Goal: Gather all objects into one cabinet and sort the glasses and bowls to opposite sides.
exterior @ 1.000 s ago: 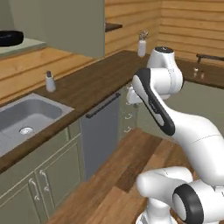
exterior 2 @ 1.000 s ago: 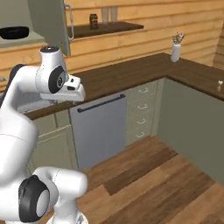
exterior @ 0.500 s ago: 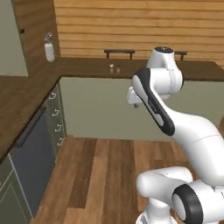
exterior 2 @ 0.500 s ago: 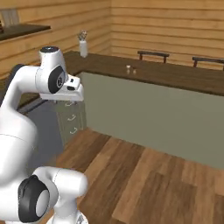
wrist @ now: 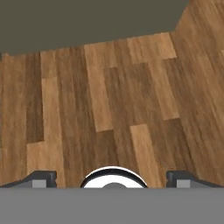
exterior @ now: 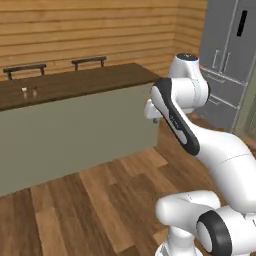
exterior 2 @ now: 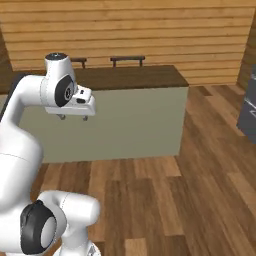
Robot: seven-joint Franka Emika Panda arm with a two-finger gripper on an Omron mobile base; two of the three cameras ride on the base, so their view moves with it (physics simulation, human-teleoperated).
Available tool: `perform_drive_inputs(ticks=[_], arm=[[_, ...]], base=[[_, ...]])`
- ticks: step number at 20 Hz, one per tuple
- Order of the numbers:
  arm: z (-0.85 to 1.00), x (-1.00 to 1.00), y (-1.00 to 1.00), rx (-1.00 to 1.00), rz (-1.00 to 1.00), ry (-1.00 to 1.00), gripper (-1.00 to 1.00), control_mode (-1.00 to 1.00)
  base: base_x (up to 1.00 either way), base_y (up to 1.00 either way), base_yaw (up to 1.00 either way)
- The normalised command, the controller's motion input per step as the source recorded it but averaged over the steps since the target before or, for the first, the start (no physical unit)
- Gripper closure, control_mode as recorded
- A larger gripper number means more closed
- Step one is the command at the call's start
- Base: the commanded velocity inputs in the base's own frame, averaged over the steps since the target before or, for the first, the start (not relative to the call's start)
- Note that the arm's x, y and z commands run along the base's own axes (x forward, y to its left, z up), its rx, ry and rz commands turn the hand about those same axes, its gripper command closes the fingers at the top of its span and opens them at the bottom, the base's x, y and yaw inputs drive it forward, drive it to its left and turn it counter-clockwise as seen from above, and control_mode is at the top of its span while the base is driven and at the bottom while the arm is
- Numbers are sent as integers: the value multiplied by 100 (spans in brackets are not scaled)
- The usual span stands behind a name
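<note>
My gripper point(exterior: 153, 116) hangs at the end of the folded arm, about counter height, and points down at the wooden floor. Its jaws stand wide open with nothing between them, as the spread fingertips point(wrist: 42, 178) show in the hand view. From the right base view the gripper point(exterior 2: 73, 118) sits in front of the island's olive front panel. The cabinet, the glasses and the bowls are out of view.
A long island counter point(exterior: 75, 84) with a dark wood top and an olive front crosses the scene, with two small shakers point(exterior: 29, 91) on it and stool backs point(exterior: 89, 61) behind. A grey fridge point(exterior: 227, 60) stands at the right. Bare plank floor point(wrist: 109, 100) lies below the hand.
The whole picture has swung, so the base has turned: the sink counter and dishwasher have left the views, and the island and fridge have come in. The arm keeps its pose, jaws still open.
</note>
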Motion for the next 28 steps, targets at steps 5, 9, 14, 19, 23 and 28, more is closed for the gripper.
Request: perform_drive_inputs(ticks=[5, 9, 14, 19, 23, 28], arm=[[0, 0, 0, 0, 0, 0, -100, 100], [0, 0, 0, 0, 0, 0, -100, 100], [0, 0, 0, 0, 0, 0, -100, 100], [0, 0, 0, 0, 0, 0, -100, 100], [0, 0, 0, 0, 0, 0, -100, 100], [0, 0, 0, 0, 0, 0, -100, 100]], base=[[11, 0, -82], [22, 0, -79], [49, 0, -73], [84, 1, -54], [94, 0, -41], [77, -44, -26]])
